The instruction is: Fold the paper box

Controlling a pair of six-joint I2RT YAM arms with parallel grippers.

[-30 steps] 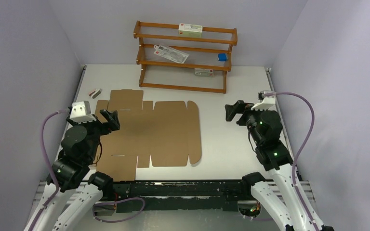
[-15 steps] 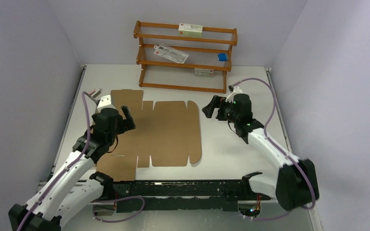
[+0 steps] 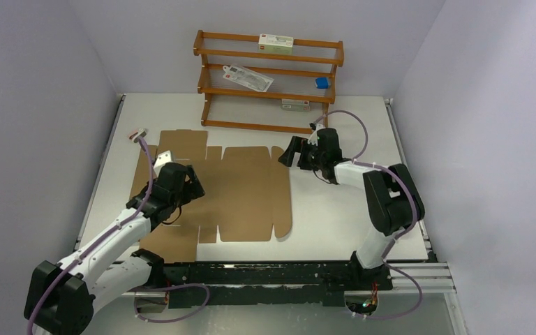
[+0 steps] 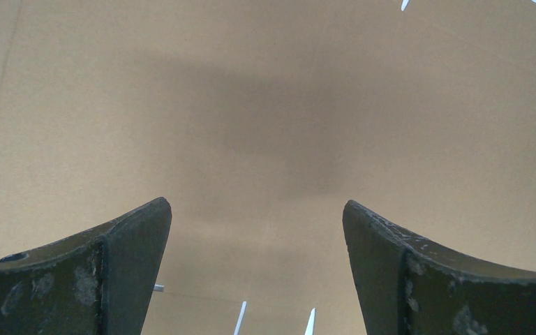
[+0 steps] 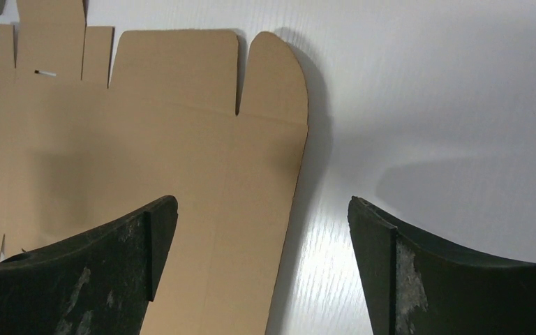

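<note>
Brown corrugated cardboard, the paper box (image 3: 241, 195) lies fully flat and unfolded at the centre-left of the overhead frame on the white table (image 3: 349, 216). Its rounded flaps run along its right-hand edge and its narrower tabs sit toward the left. The left gripper (image 3: 194, 183) hangs over the sheet's left part, fingers spread, with bare cardboard showing between them in its wrist view; I cannot tell whether the tips touch the sheet. The right gripper (image 3: 289, 152) is at the sheet's upper-right corner in the overhead frame, also spread and gripping nothing, with the sheet's long edge showing between its fingers in its wrist view. No fold looks started. As I judge it, the first crease goes best if one arm pins the main panel flat close to a score line while the other slips a finger under the free edge and lifts the flap slowly, so the sheet hinges rather than slides. The wooden rack (image 3: 269, 80) at the top of the frame stands close to the sheet's upper edge.
</note>
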